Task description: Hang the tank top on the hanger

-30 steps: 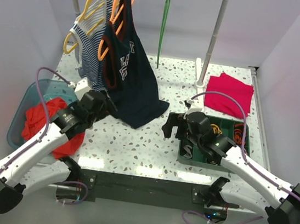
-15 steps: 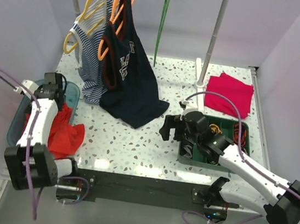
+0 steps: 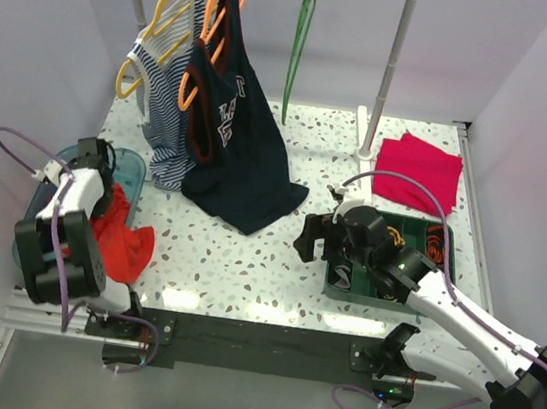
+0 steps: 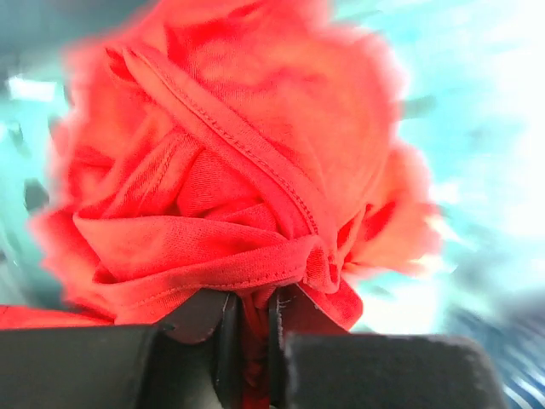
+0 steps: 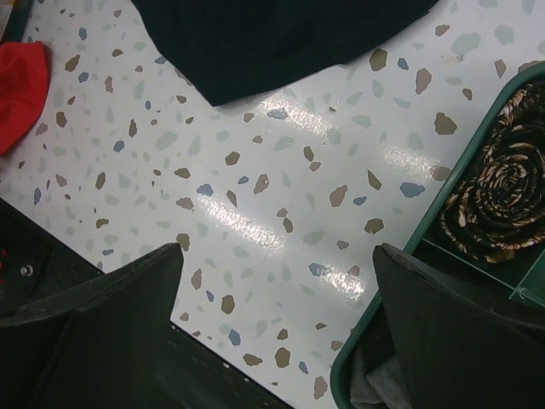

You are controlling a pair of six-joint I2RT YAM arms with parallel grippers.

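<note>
The red-orange tank top [image 3: 125, 247] lies crumpled in and over the teal bin [image 3: 29, 223] at the table's left edge. My left gripper [image 3: 101, 208] reaches down into it. In the left wrist view the tank top [image 4: 230, 162] fills the frame, and a fold of it is pinched between the nearly closed jaws of the left gripper [image 4: 254, 313]. The thin green hanger [image 3: 292, 66] hangs bare from the rail at the back. My right gripper [image 3: 309, 238] hovers open over the speckled table near the middle, and nothing sits between the fingers of the right gripper [image 5: 279, 256].
A navy tank top [image 3: 235, 149] and a striped top [image 3: 167, 95] hang on orange hangers [image 3: 214, 13] and a yellow hanger [image 3: 162, 18] at the back left. A magenta cloth [image 3: 417, 173] lies back right. A green tray [image 3: 382, 298] sits under the right arm.
My left arm has swung back from the table's middle to the bin, and its gripper has closed on the red tank top. The right arm has barely moved.
</note>
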